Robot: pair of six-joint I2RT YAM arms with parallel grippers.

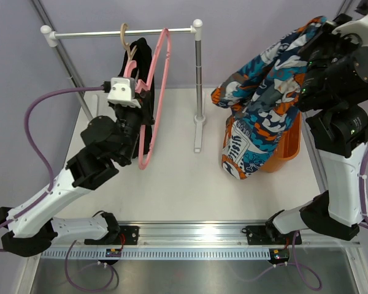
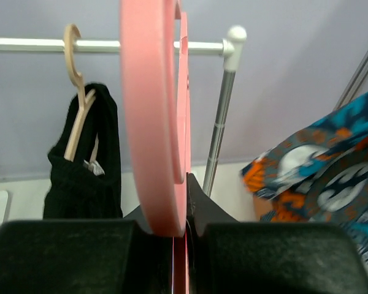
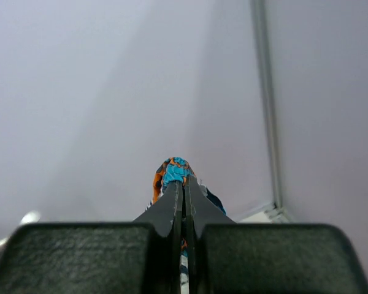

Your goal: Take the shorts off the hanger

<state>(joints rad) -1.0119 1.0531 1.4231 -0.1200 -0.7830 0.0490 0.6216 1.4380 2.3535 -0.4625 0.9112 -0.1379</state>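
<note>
The patterned shorts [image 1: 264, 92] hang from my right gripper [image 1: 324, 30], which is shut on their top edge and holds them high at the back right. In the right wrist view the fabric [image 3: 175, 171] is pinched in that gripper [image 3: 184, 187]. The black shorts [image 1: 145, 58] hang on a beige hanger [image 1: 127, 46] on the rack rod. My left gripper [image 1: 142, 98] is shut on a bare pink hanger [image 1: 161, 79] next to them. The left wrist view shows this gripper [image 2: 183, 208], the pink hanger [image 2: 153, 122], the black shorts [image 2: 80, 177] and the patterned shorts [image 2: 331, 177].
The rack's rod [image 1: 110, 33] runs across the back left, and its post [image 1: 199, 86] stands mid-table on a flat foot. An orange bin [image 1: 288, 144] stands at the right, below and behind the hanging patterned shorts. Slanted frame bars rise at both back corners.
</note>
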